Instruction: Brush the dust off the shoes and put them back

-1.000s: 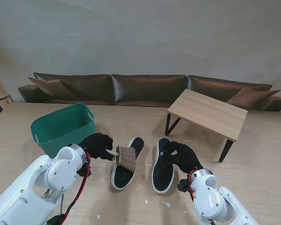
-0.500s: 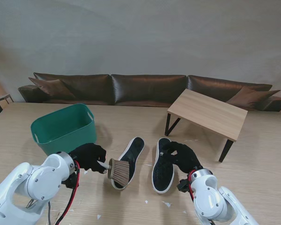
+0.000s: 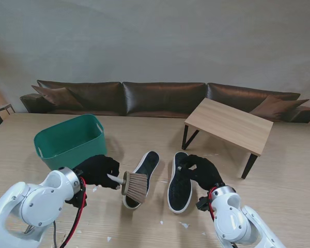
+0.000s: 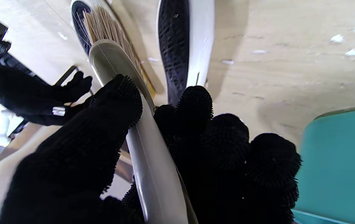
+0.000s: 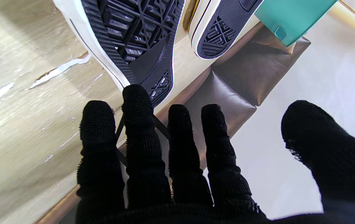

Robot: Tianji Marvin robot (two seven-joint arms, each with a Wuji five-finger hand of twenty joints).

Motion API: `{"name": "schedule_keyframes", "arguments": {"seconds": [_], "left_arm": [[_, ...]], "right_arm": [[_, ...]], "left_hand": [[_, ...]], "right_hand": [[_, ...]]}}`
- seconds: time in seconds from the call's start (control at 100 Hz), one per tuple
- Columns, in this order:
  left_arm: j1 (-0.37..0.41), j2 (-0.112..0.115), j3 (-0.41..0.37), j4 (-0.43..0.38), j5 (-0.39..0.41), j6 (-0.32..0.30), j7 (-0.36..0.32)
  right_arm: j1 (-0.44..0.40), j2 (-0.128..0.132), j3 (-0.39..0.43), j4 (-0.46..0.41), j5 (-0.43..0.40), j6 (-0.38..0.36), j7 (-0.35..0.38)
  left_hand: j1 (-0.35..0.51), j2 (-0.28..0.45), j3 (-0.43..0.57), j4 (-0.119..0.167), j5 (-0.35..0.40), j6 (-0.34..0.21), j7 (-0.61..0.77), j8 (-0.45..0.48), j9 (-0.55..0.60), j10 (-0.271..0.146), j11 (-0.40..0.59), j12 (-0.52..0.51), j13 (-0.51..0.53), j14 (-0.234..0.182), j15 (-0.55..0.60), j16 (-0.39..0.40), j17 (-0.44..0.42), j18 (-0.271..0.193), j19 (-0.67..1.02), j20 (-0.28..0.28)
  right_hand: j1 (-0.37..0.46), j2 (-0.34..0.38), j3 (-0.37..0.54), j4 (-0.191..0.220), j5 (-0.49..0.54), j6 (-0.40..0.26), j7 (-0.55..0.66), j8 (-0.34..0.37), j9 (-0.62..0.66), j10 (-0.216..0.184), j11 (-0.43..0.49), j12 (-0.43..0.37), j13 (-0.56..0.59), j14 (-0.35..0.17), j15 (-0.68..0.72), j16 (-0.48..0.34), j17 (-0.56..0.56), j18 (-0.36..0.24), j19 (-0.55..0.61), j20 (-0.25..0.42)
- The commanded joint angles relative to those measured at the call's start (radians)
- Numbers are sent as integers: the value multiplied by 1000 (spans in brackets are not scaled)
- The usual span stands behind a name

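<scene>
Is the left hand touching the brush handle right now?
Touching. The left wrist view shows the left hand with thumb and fingers wrapped around the pale handle of the brush, no gap visible.

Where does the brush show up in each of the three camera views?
Stand view: brush held by the left hand, bristles over the left shoe, toe end.
Left wrist view: brush gripped between the fingers.
Right wrist view: not in it.
Shared landmark: the green bin.
</scene>
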Motion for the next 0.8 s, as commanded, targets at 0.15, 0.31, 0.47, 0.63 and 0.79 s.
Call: {"name": "schedule_keyframes", "arguments": {"seconds": [0.15,0.31,0.47,0.63,0.79], "left_arm": [[-65,-32,60,27,-50,-16,101],[-147,-51,158,92,-85,-13,190],[-240,-71,269,178,-108,0,264],[-322,-95,365,276,-94,28,356],[-389,-125,437,379,-85,54,459]], "right_arm": [[-18,-8,20,-31,-5,-6,-10],[-18,-14,37,-38,-5,-2,-33],[-14,-19,51,-37,1,4,-53],[-11,-24,59,-35,6,8,-69],[-9,-25,60,-35,7,9,-73]], "left_hand": [[85,41,38,30,30,-28,53,27,43,-6,1,-4,56,-27,-6,14,0,3,25,14],[83,38,42,29,32,-27,53,27,43,-7,4,-2,57,-26,-3,15,3,7,26,15],[82,37,45,28,32,-26,53,27,43,-5,5,-1,56,-26,-2,15,4,9,26,15],[80,33,49,26,35,-26,54,27,44,-6,7,0,57,-25,0,14,9,11,26,14],[81,29,54,25,38,-21,54,25,45,-4,10,1,57,-21,3,13,13,20,28,13]], "right_hand": [[-49,17,12,27,5,-5,12,-11,10,7,7,-15,20,3,11,-5,-209,19,2,3],[-48,17,14,27,9,-3,12,-11,13,8,7,-15,23,2,12,-4,-208,20,3,3],[-46,16,17,27,15,0,12,-11,18,11,6,-15,25,5,13,-4,-207,21,3,3],[-44,15,20,26,18,4,11,-12,22,14,6,-15,28,8,13,-3,-205,26,3,3],[-44,15,22,26,20,5,10,-12,24,14,5,-15,29,7,11,-4,-203,26,2,3]]}}
